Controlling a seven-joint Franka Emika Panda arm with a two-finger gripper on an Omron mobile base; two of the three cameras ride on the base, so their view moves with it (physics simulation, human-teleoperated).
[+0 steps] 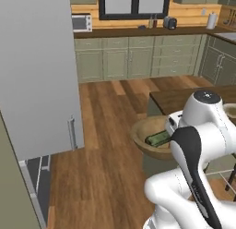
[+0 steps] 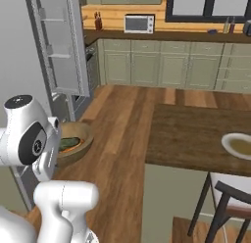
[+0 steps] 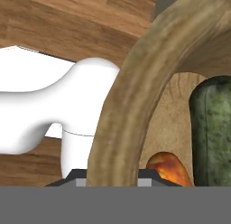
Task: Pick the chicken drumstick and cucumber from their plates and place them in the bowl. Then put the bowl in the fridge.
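Observation:
The light-brown wooden bowl [image 1: 146,141] hangs in the air above the wood floor, beside the arm. My gripper [image 3: 113,177] is shut on its thick rim [image 3: 135,96], which runs up between the two fingertips. The dark green cucumber [image 1: 158,139] lies inside the bowl and also shows as the cucumber [image 3: 212,133] in the hand view. Beside it lies the orange-brown chicken drumstick [image 3: 168,168]. The grey fridge [image 2: 17,46] stands to the left with its door [image 1: 39,75] swung open, and door shelves [image 2: 61,46] show on the inner side. One pale plate [image 2: 239,145] rests on the dark table.
The dark wooden table [image 2: 191,132] sits to the right with a chair [image 2: 228,200] at its near side. Green cabinets [image 1: 138,55] and a counter with a microwave [image 2: 138,23] line the back wall. Open wood floor [image 1: 106,131] lies between the bowl and the fridge.

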